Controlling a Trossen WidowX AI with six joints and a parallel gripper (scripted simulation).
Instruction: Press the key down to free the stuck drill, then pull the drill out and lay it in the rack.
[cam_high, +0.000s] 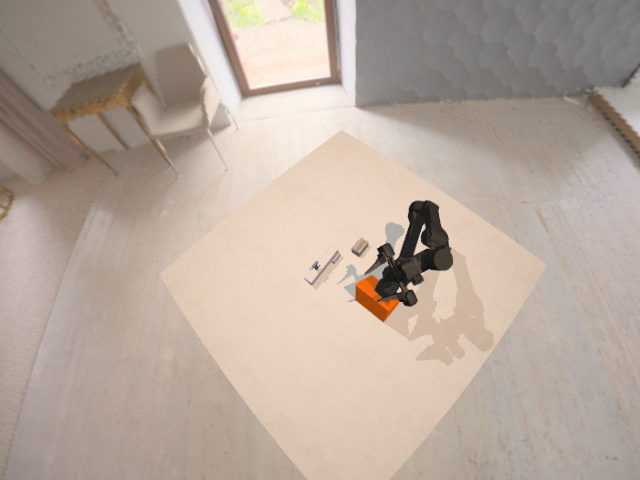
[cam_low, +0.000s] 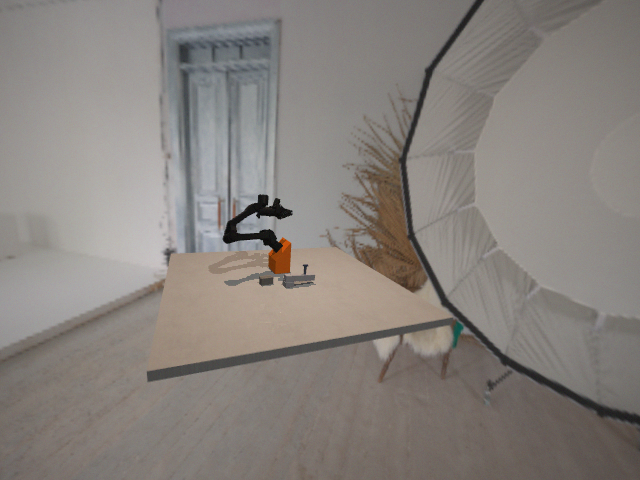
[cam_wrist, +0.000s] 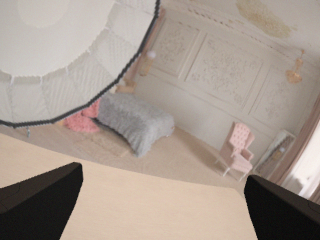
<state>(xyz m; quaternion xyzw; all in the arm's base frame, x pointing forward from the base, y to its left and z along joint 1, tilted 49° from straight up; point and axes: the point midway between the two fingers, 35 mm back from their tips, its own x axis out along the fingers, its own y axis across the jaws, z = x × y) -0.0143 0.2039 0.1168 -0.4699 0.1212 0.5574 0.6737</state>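
A long pale grey block (cam_high: 324, 263) (cam_low: 294, 277) lies on the table. A small dark upright piece with a wider top (cam_low: 305, 266) stands at it and shows as a dark spot in the top view. A short grey-brown block (cam_high: 359, 246) (cam_low: 266, 281) lies apart, near one end of the long block. Which parts are the drill, key and rack is too small to tell. My gripper (cam_high: 372, 287) (cam_low: 291, 212) (cam_wrist: 166, 180) is open and empty, high above the table beyond both blocks, on the orange base's side. The wrist view shows neither block.
The arm stands on an orange base (cam_high: 372, 301) (cam_low: 279, 260) beside the long block. The table (cam_high: 310, 361) (cam_low: 232, 320) (cam_wrist: 160, 215) carries the blocks, the base and the arm's shadows. The wrist view looks out over the table's edge into the room.
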